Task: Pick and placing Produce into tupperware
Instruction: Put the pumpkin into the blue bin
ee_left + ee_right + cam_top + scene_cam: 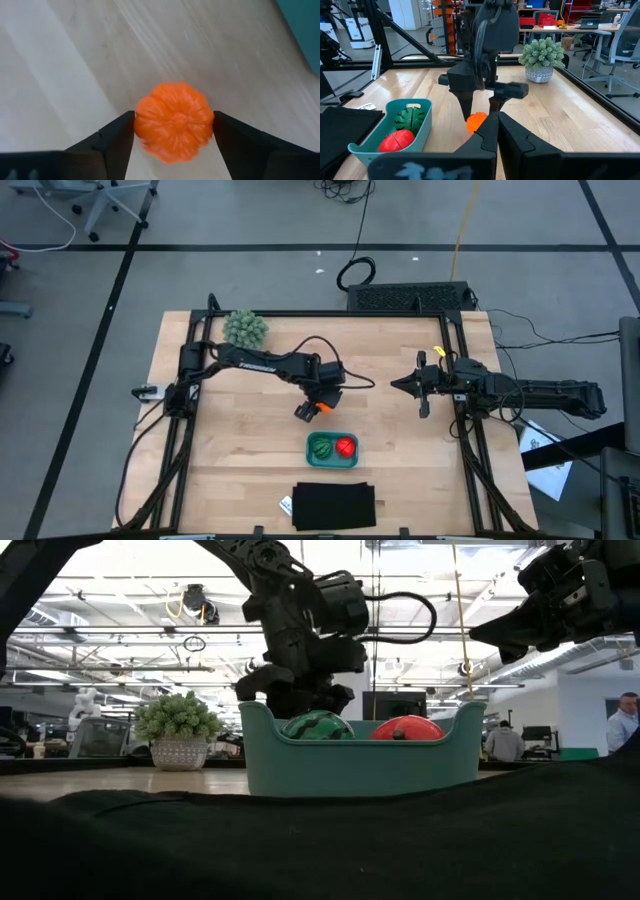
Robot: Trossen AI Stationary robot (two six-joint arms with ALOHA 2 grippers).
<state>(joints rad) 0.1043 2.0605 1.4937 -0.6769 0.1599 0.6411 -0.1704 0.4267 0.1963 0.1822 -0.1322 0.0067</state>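
Left gripper (318,409): near the table's middle, fingers clamped on the small orange ribbed round toy piece (174,121), one dark finger touching each side of it.

Orange piece, position: held between the fingers just above the pale wood table (240,460); whether it has cleared the surface, cannot tell.

Teal-blue rectangular plastic tupperware with rounded corners (331,463): just beside the left gripper, toward the table's front edge; long axis runs left to right.

Already inside: dark green striped round piece (321,448) on the left half, red piece (345,447) on the right, touching or nearly so.

Key relation: container lies a short way forward and slightly right of the orange piece; free room in it looks tight, so placement likely has to go on or between the two pieces.

Right gripper (402,384): raised at the right side, well apart from the container, fingers together, empty.

Nearer arm: left.

View differences: left wrist view most clearly shows finger contact on the orange piece; low view hides that piece behind the container wall but shows the two pieces sitting above the rim.
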